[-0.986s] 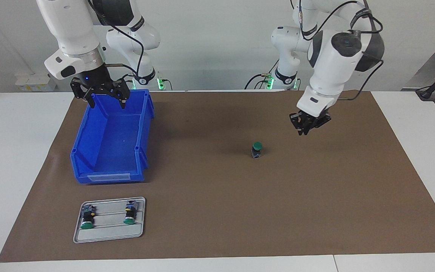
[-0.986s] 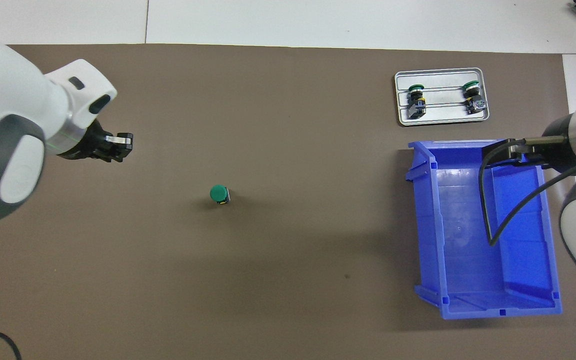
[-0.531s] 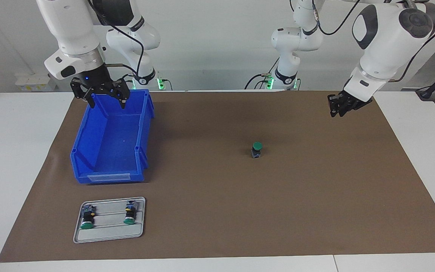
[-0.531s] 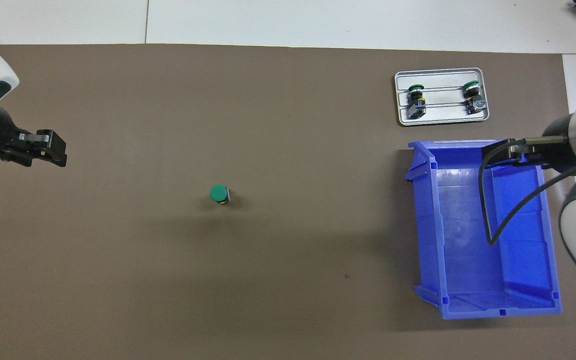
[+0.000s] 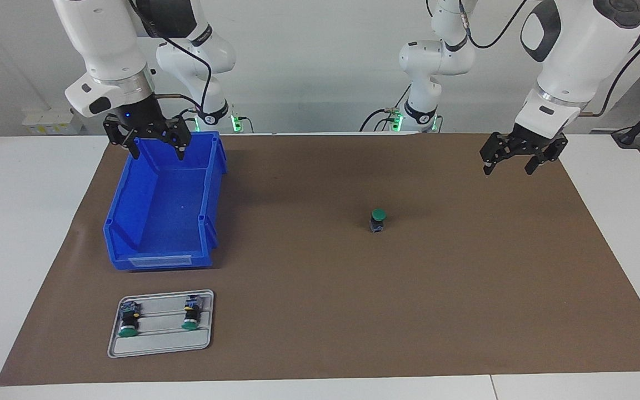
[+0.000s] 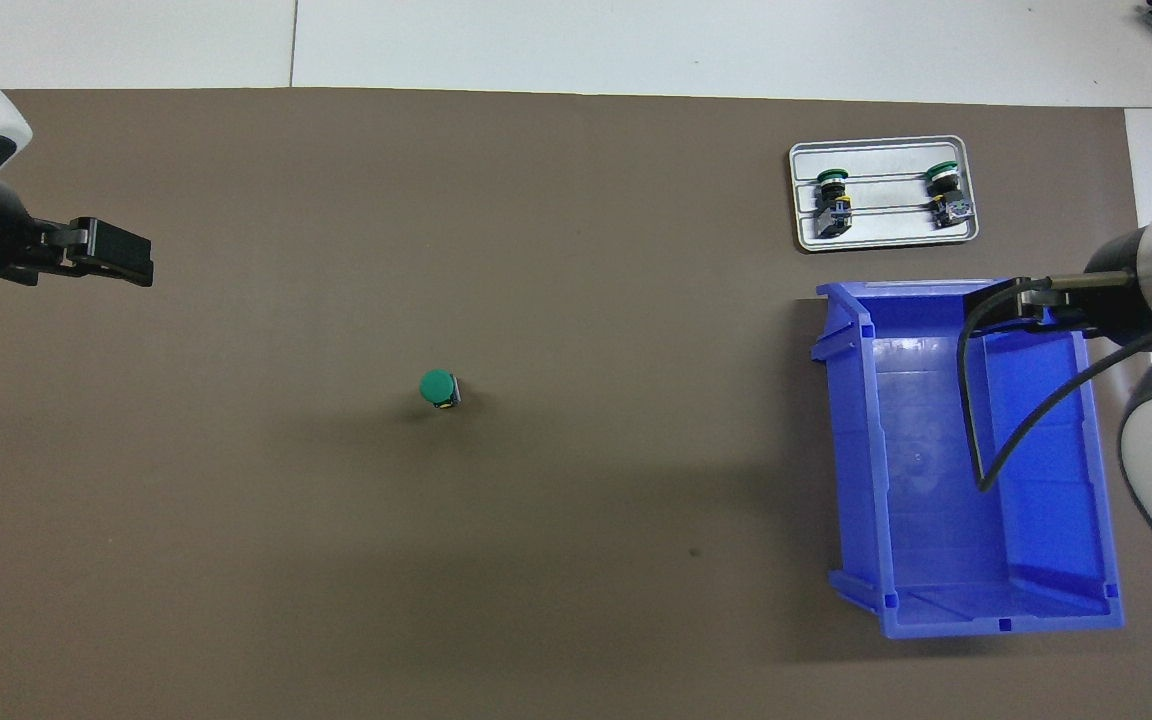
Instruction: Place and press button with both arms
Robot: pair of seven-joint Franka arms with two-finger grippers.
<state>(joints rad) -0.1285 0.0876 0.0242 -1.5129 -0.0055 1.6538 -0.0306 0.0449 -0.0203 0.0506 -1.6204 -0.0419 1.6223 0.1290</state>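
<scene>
One button [image 5: 377, 220] [image 6: 439, 388] stands upright on the brown mat [image 5: 464, 289], green cap up, touched by nothing. My left gripper [image 5: 507, 168] [image 6: 121, 262] hangs open and empty over the mat toward the left arm's end of the table, well apart from the button. My right gripper [image 5: 157, 154] [image 6: 1021, 300] waits open and empty over the end of the blue bin [image 5: 159, 261] farther from the robots.
A grey tray [image 5: 159, 341] [image 6: 881, 232] lies farther from the robots than the bin [image 6: 851, 450]. Two more green-capped buttons [image 5: 127, 321] [image 5: 190, 315] lie on their sides in it. White tabletop borders the mat.
My left gripper has swung away from the button toward the left arm's end of the table, and it has gone from shut to open. The right arm and the button have not moved.
</scene>
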